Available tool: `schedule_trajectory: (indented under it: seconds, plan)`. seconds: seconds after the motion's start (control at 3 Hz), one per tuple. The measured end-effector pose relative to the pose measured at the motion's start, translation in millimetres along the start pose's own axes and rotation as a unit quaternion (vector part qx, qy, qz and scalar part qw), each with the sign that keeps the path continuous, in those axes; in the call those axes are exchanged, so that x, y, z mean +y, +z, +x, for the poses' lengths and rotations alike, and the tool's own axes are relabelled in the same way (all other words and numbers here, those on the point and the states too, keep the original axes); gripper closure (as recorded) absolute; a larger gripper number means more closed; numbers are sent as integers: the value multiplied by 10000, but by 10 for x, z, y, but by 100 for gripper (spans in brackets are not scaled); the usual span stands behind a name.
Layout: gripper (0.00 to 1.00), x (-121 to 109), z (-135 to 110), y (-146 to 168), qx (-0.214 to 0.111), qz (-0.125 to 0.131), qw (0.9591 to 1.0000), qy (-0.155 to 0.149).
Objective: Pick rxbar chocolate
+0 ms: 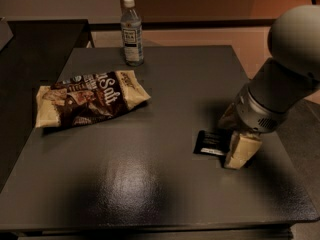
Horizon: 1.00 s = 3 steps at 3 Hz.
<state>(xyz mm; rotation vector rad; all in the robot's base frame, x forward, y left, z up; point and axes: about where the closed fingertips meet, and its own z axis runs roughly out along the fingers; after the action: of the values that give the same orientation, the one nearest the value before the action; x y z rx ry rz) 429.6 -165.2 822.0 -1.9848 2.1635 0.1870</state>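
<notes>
The gripper (229, 145) is down at the surface (150, 189), its fingers (242, 151) spread. The pale near one stands on its tip and the far one is half hidden under the wrist. The bar (210, 142) lies flat, with its right half reaching in between them and the rest sticking out to their left.

The hold looks to me like a risky one. Only about half of the bar sits in the gap, so closing could pinch a corner, and the flat wrapper could pivot, slide out to the left or stay down. A tip that rides onto the wrapper could pin it there.

The surface is dark, smooth and glossy, so it would give the bar little grip. A bag (90, 99) lies well left of the fingers and a bottle (132, 31) stands far beyond them. Behind is a tan wall, with a dark counter to the far left.
</notes>
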Motion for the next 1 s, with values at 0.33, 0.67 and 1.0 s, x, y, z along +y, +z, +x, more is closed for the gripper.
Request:
schedule_trajectory:
  seconds: [0.33, 0.67, 1.0]
  plan:
    - [86, -3, -22, -90, -1, 1, 10000, -1]
    - [100, -5, -32, -129, -1, 1, 10000, -2]
    - [100, 12, -247, -337, -178, 41, 9996, -192]
